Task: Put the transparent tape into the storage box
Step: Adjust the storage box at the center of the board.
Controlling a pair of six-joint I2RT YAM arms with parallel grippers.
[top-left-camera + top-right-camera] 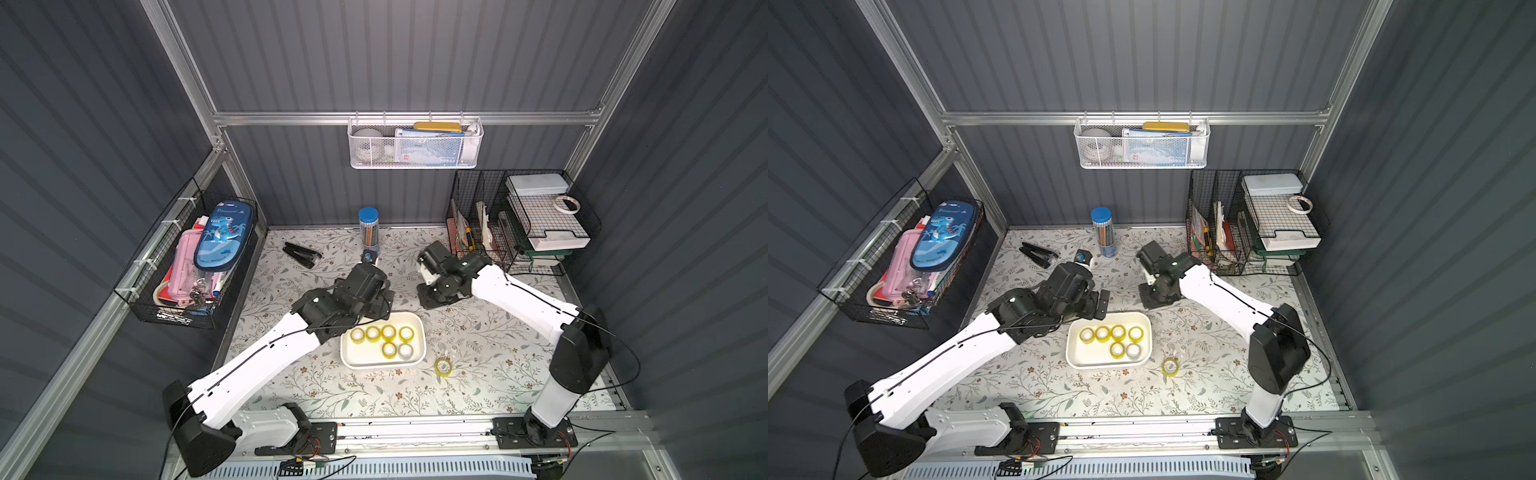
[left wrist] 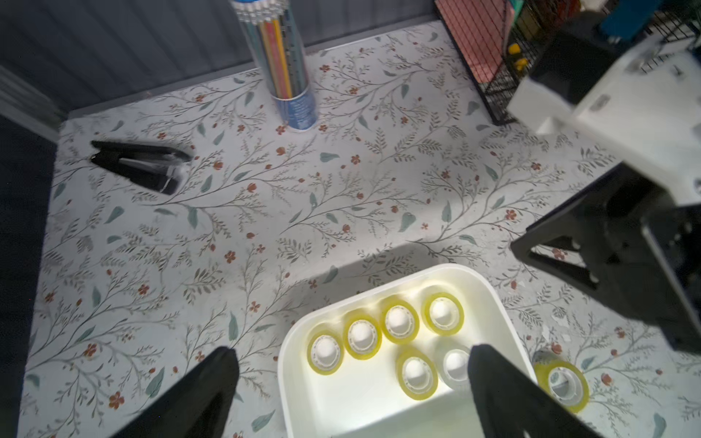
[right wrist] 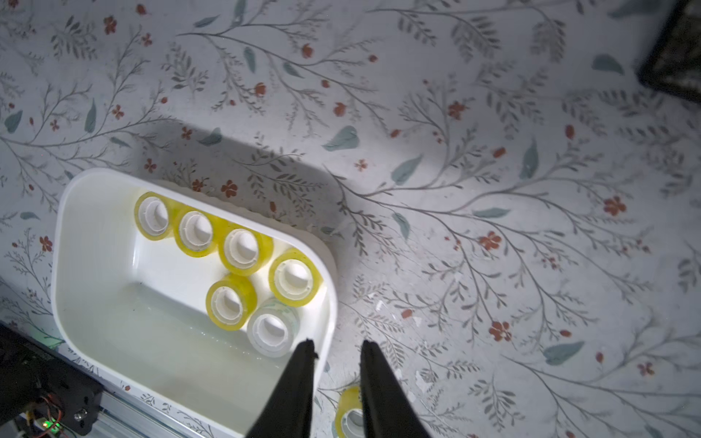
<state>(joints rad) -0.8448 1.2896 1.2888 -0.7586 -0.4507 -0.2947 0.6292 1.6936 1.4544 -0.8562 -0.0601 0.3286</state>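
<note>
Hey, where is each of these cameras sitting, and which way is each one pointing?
Top views: high above the front rail, looking down at the floral table; left arm and right arm show.
Left wrist: faces the back wall across the shallow white plastic storage box; open left gripper shows.
Right wrist: looks down at the box; narrowly open right gripper shows.
Shared: both wrist views catch the loose yellowish transparent tape roll.

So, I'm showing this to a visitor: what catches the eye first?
The white storage box mid-table, holding six tape rolls, five yellow-tinted and one clear. One more yellowish tape roll lies on the floral table just outside it, and a blue dinosaur pencil case sits in the wire basket on the left wall.
</note>
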